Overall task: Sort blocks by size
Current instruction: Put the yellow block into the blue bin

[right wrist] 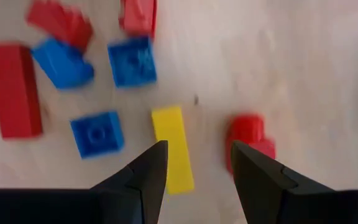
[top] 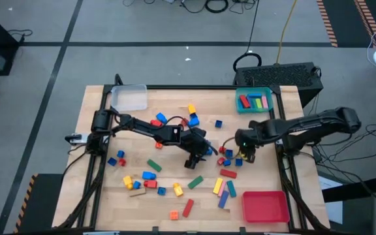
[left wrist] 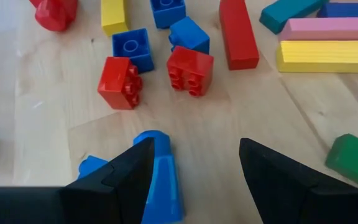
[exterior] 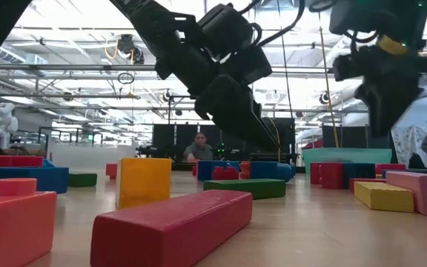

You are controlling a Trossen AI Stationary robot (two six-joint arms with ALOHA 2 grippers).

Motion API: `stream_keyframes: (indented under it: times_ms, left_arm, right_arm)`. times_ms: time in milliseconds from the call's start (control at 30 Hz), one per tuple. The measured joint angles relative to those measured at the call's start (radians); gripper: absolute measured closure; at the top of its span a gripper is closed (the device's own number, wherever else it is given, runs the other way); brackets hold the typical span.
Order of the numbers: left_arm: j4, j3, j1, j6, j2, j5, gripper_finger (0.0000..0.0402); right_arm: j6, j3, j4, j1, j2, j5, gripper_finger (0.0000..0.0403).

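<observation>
We start at the left of the table (top: 90, 189), where loose blocks (top: 142, 181) lie near the front-left corner, with more strewn across the middle and toward the front edge. A clear tray (top: 129, 98) sits at the back-left corner, a teal tray (top: 254, 100) with a few bars at the back-right, a red tray (top: 265, 206) at the front-right.

Moving to the middle, our left gripper (top: 200, 155) reaches over the cluster there. Its jaws stand apart with mostly bare wood between them; a blue block (left wrist: 165, 177) lies below, partly under one finger, and nothing is held. To do this well, we'd say shift sideways so the block sits squarely between the fingers before closing.

Further right, our right gripper (top: 249, 155) hovers above a yellow block (right wrist: 173, 148), jaws partly open and empty, a red block (right wrist: 248, 138) beside it. Best to come straight down so that neighbour isn't pinched too.
</observation>
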Motion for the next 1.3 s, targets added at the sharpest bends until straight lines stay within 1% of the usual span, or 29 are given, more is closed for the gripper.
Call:
stream_keyframes:
  times_ms: [267, 400, 733, 867, 967, 1067, 1300]
  left_arm:
    - [-0.003, 0.0, -0.002, -0.005, 0.0, 0.0, 0.0164]
    - [-0.005, 0.0, -0.001, -0.006, 0.0, 0.0, 0.0164]
    - [-0.011, 0.0, -0.002, -0.006, 0.0, 0.0, 0.0164]
    - [-0.01, 0.0, -0.002, -0.006, 0.0, 0.0, 0.0164]
    - [-0.01, 0.0, -0.001, -0.006, 0.0, 0.0, 0.0164]
    - [-0.01, 0.0, -0.002, -0.006, 0.0, 0.0, 0.0164]
    - [-0.019, 0.0, -0.002, -0.006, 0.0, 0.0, 0.0164]
  right_arm:
    - [0.051, 0.0, -0.016, 0.09, 0.084, 0.0, 0.0243]
    - [0.063, -0.031, -0.008, 0.112, 0.112, 0.01, 0.0233]
    - [0.069, -0.192, 0.193, 0.116, 0.123, -0.006, 0.0181]
    - [0.073, -0.21, 0.212, 0.115, 0.12, -0.018, 0.0177]
    - [0.098, -0.211, 0.217, 0.115, 0.12, -0.021, 0.0191]
    - [0.114, -0.213, 0.228, 0.115, 0.121, -0.028, 0.0218]
    - [0.126, -0.214, 0.242, 0.11, 0.121, -0.037, 0.0315]
